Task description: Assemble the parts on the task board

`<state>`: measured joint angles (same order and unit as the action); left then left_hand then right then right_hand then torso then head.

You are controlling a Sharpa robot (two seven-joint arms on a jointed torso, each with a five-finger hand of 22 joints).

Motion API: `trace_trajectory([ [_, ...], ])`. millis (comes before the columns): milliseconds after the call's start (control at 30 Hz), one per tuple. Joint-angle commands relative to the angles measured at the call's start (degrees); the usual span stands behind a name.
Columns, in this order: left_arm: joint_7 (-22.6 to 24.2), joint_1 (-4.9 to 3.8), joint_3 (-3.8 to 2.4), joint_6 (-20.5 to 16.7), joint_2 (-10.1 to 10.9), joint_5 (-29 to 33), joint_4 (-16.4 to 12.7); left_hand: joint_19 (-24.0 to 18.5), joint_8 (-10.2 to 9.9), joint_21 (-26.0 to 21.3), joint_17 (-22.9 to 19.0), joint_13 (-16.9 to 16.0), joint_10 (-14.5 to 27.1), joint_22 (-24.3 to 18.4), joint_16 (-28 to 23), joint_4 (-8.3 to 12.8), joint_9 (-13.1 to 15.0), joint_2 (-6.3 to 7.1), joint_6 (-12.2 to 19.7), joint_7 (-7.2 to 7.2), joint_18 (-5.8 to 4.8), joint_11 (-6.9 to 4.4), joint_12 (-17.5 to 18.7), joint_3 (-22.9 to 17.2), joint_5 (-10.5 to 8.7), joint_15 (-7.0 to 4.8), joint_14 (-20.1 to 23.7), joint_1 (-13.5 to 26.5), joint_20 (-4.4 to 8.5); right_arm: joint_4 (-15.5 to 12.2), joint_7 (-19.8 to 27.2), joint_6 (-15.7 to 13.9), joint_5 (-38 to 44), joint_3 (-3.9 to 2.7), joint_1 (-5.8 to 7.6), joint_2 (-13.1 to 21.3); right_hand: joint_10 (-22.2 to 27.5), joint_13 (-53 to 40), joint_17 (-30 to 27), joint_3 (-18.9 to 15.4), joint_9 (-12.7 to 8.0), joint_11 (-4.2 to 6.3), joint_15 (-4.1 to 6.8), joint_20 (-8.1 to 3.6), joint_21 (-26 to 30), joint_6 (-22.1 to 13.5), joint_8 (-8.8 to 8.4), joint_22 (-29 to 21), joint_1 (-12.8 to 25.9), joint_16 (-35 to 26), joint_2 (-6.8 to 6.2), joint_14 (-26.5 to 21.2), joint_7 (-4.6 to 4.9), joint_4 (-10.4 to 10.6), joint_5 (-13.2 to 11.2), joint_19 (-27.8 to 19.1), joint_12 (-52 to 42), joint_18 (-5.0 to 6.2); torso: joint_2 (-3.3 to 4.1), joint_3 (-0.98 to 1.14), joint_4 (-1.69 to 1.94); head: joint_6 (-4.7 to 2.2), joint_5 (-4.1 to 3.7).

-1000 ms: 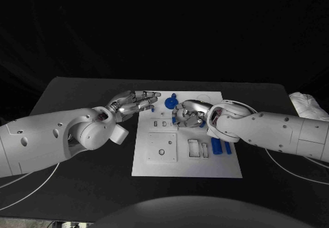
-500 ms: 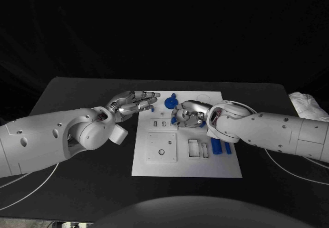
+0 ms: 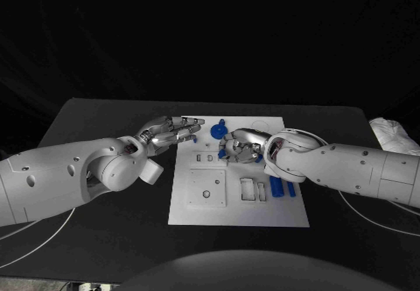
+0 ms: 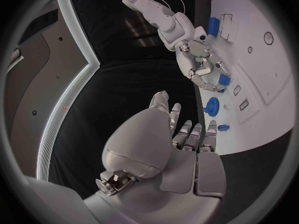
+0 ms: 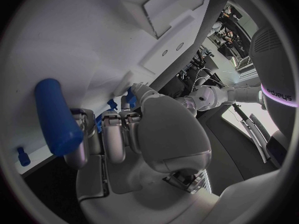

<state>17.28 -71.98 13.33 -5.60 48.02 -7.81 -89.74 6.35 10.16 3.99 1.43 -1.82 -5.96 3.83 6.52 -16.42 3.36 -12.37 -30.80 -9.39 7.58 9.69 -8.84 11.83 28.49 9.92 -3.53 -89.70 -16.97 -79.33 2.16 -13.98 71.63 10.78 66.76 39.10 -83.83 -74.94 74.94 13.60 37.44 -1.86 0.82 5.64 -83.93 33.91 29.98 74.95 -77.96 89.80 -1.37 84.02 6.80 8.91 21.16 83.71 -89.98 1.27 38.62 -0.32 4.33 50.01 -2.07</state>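
Head view: the white task board (image 3: pixel 238 206) lies in the middle of the black table (image 3: pixel 105 115). The left hand (image 3: pixel 168 132) hovers at the board's far left corner, its fingers (image 3: pixel 191 128) stretched out and apart, holding nothing. The right hand (image 3: pixel 244 145) is over the board's far middle, fingers curled around a blue part (image 5: pixel 56 118). A blue gear-shaped part (image 3: pixel 220 128) stands between the two hands. Two blue rods (image 3: pixel 281 186) lie side by side near the board's right edge.

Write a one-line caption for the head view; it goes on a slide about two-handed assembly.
Right hand grips a blue part over the white task board; left hand hovers open at the board's far left corner.
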Motion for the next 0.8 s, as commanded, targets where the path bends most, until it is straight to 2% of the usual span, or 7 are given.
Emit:
trace_trajectory([
  [33,0.1,0.0,-0.04,1.0,-0.1,-0.3,0.0,0.2,0.2,0.3,0.1,-0.1,-0.2,0.1,0.4,0.0,0.1,-0.09,-0.3,-1.54,-1.03,0.3,-0.2,-0.3,0.31,0.33,0.1,-0.2,0.04,0.0,0.6,-0.3,1.3,0.0,-0.05,-0.1,-6.2,-15.1,15.1,0.0,0.2,-0.33,-0.27,0.23,0.3,0.5,0.54,12.3,0.1,0.2,0.25,6.0,0.01,-0.5,-0.2,-0.1,0.0,0.76,-0.01,-0.01,0.01,-0.01,0.0],
  [267,0.1,0.01,-0.04,1.0,-0.1,-0.3,0.0,0.3,0.2,0.4,0.1,-0.1,-0.2,0.1,0.4,0.0,0.1,-0.12,-0.4,-1.56,-1.07,0.32,-0.2,-0.4,0.31,0.35,0.1,-0.2,0.04,-0.2,1.3,-2.7,2.5,0.0,-0.05,0.0,-6.2,-15.1,15.1,0.2,1.2,-0.07,-0.13,0.17,0.2,1.8,2.0,12.4,0.0,0.2,0.6,6.0,-0.36,-1.3,0.1,0.0,0.0,0.73,-0.02,0.01,0.02,-0.01,0.17],
  [467,0.0,0.02,-0.03,1.0,0.0,-0.3,0.0,0.3,0.2,0.4,0.1,-0.1,-0.2,0.1,0.4,0.0,0.1,-0.12,-0.4,-1.56,-1.07,0.32,-0.2,-0.4,0.31,0.35,0.1,-0.2,0.04,-1.1,0.9,-4.6,5.9,-0.01,0.21,0.3,-6.2,-15.1,15.1,0.0,1.7,0.03,0.0,0.09,0.0,2.3,2.5,12.5,0.2,0.2,0.42,6.0,-0.44,-1.5,0.6,0.2,0.0,0.68,-0.07,-0.05,-0.03,-0.01,0.53],
  [633,0.0,0.02,-0.03,1.0,0.1,-0.3,0.0,0.3,0.2,0.4,0.1,-0.1,-0.2,0.1,0.4,0.0,0.1,-0.12,-0.4,-1.56,-1.07,0.32,-0.2,-0.4,0.31,0.35,0.1,-0.2,0.04,-2.8,-0.7,-4.0,9.0,-0.01,1.29,1.0,-6.2,-15.1,15.1,-0.1,1.8,0.06,0.06,0.05,-0.1,2.4,2.59,12.5,0.5,0.2,0.25,6.0,-0.46,-1.5,0.7,0.3,0.0,0.66,-0.04,-0.05,0.0,-0.01,0.72],
  [800,-0.1,0.02,-0.03,1.0,0.0,-0.3,0.0,0.3,0.2,0.4,0.1,-0.1,-0.2,0.1,0.4,0.0,0.1,-0.12,-0.4,-1.56,-1.07,0.32,-0.2,-0.4,0.31,0.35,0.1,-0.2,0.04,-4.4,-3.9,-1.1,12.2,-0.01,2.72,1.3,-6.2,-15.1,15.1,-0.2,1.8,0.11,0.11,0.0,0.0,2.4,2.55,12.5,0.6,0.2,0.1,6.0,-0.5,-1.6,0.9,0.3,0.0,0.67,-0.04,-0.08,0.07,-0.01,0.71],
])
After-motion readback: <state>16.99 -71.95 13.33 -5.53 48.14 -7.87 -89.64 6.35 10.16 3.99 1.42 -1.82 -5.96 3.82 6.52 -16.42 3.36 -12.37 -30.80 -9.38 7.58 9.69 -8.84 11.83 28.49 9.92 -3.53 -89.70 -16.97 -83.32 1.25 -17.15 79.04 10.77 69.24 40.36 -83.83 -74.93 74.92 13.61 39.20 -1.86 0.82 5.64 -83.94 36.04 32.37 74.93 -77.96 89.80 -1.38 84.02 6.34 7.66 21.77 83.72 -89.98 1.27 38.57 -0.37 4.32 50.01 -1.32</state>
